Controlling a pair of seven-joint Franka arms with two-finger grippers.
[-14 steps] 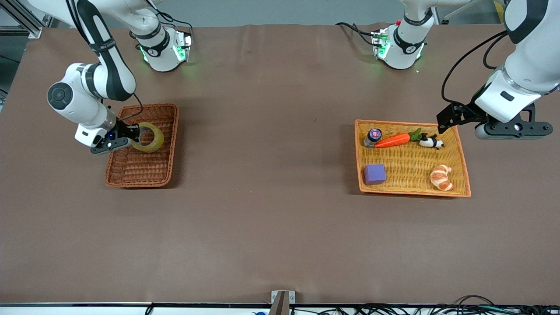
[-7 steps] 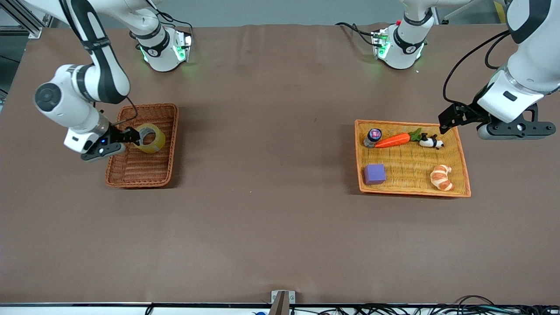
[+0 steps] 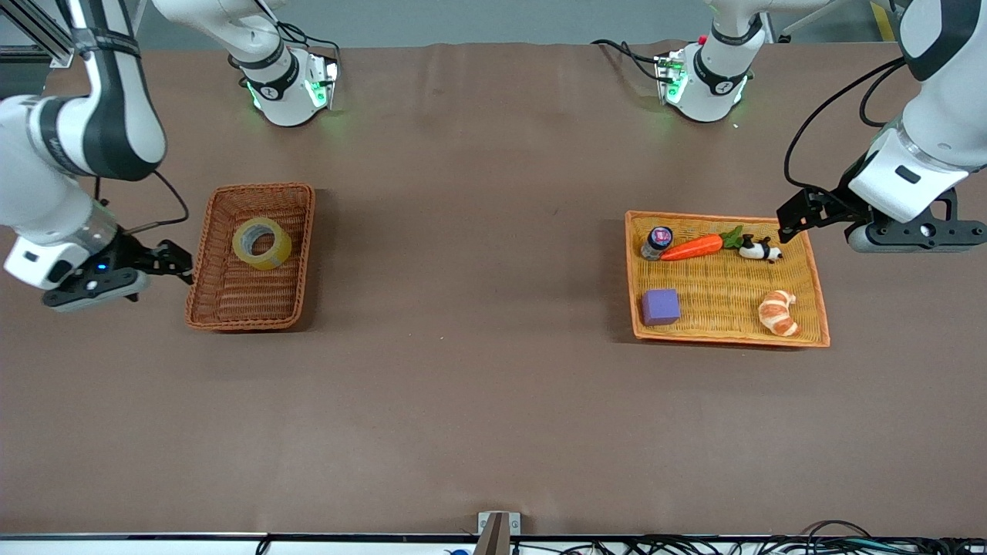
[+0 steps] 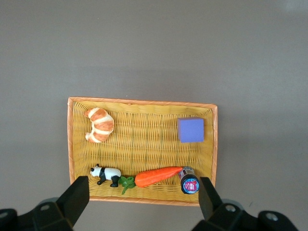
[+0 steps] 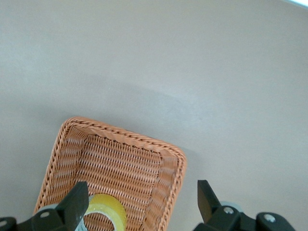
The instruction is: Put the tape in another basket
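The yellowish tape roll [image 3: 262, 243] lies free in the reddish-brown wicker basket [image 3: 245, 299], in the half farther from the front camera. My right gripper [image 3: 181, 262] is open and empty over the table beside the basket, toward the right arm's end. In the right wrist view the tape [image 5: 109, 208] and the basket [image 5: 120, 159] show between the open fingers of the right gripper [image 5: 142, 202]. My left gripper [image 3: 788, 220] is open and empty over the corner of the yellow tray [image 3: 725, 297]. The left gripper also shows in its own wrist view [image 4: 143, 195].
The flat yellow tray with orange rim [image 4: 144, 144] holds a purple cube [image 3: 661, 306], a croissant [image 3: 777, 312], a carrot [image 3: 692, 247], a toy panda [image 3: 759, 249] and a small bottle [image 3: 658, 240]. Brown table cloth lies between basket and tray.
My right gripper let go of the tape and pulled out of the basket toward the right arm's end. The tape now lies in the basket. The left arm barely moved.
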